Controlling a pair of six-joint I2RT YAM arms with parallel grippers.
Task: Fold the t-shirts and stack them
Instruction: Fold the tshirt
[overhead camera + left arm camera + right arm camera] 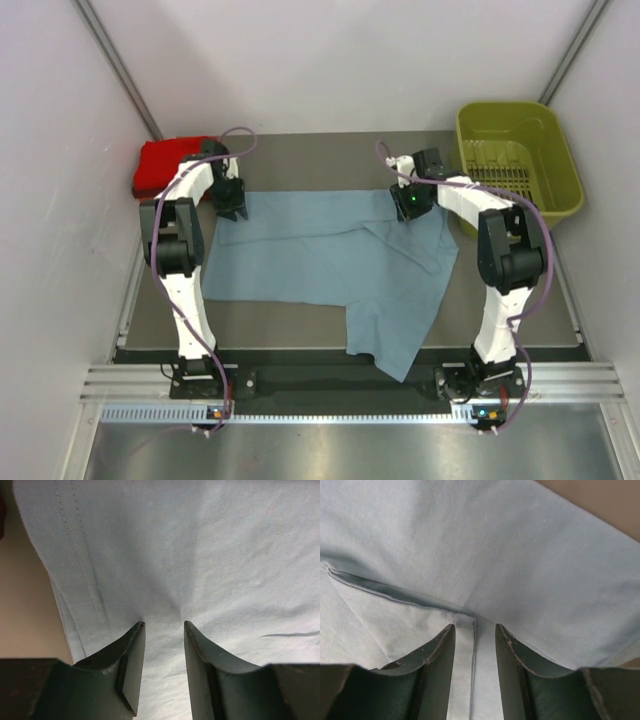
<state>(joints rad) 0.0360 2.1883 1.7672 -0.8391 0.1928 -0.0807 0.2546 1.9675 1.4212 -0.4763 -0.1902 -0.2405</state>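
A dusty grey-blue t-shirt (pixel 320 255) lies spread on the table, with one flap folded over at its right and a part hanging past the near edge. My left gripper (pixel 232 208) is down on its far left corner. In the left wrist view the jaws (pixel 162 625) stand narrowly apart, over cloth (pixel 200 555) whose creases run into the gap. My right gripper (pixel 410 205) is down on the far right corner. Its jaws (pixel 474 627) are closing at a seamed fold of the shirt (pixel 495 545). A bright red folded t-shirt (pixel 160 165) lies at the far left.
An olive-green plastic basket (pixel 515 150) stands at the far right, close behind the right arm. White walls close in the table on the left, back and right. Bare table (pixel 300 160) shows beyond the shirt.
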